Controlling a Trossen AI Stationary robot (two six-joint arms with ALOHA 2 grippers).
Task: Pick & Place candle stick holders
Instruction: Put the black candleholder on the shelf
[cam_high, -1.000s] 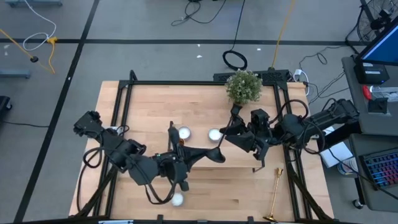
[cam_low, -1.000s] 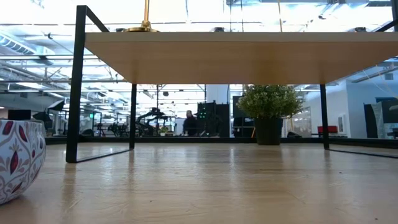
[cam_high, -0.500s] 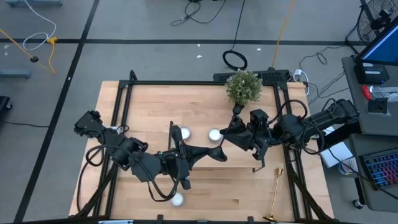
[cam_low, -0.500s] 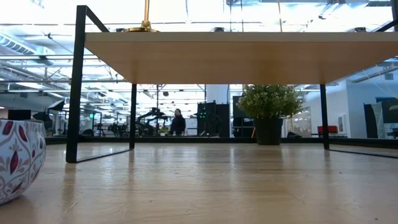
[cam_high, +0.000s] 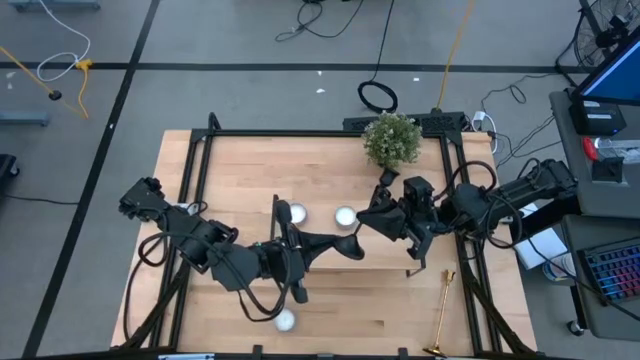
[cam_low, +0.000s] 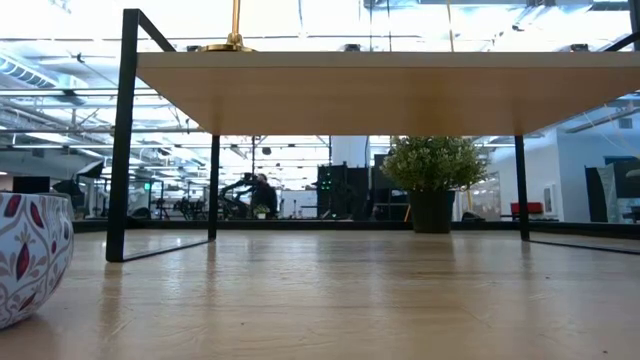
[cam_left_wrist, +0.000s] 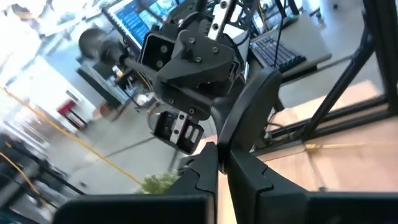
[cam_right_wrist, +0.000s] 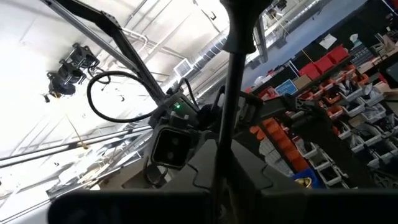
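The black candle stick holder hangs over the middle of the table between both grippers. Its round base is toward my left gripper and its slim stem runs past my right gripper. Both grippers are shut on it. One gold candle stick holder lies on the wood near the near right corner. In the low view a gold base stands on the wooden top. No second gold holder shows in the high view. My left gripper pinches the black holder's flared base at its edge between its two fingers, coming roughly level from the table's left. The base stands on edge, clear of the wood. My right gripper pinches the slim dark stem between its two fingers, coming from the table's right. The stem runs on past the fingertips toward the far side. The fingers hide the exact place of contact.
Three small white candles lie on the wood: two beside the grippers and one near the front edge. A potted plant stands at the far edge. A black frame borders the table. A patterned bowl shows in the low view.
My left arm has stayed almost in place, still shut on the black holder. My right gripper has stayed almost in place. A person in the room behind has walked toward the left of the low view.
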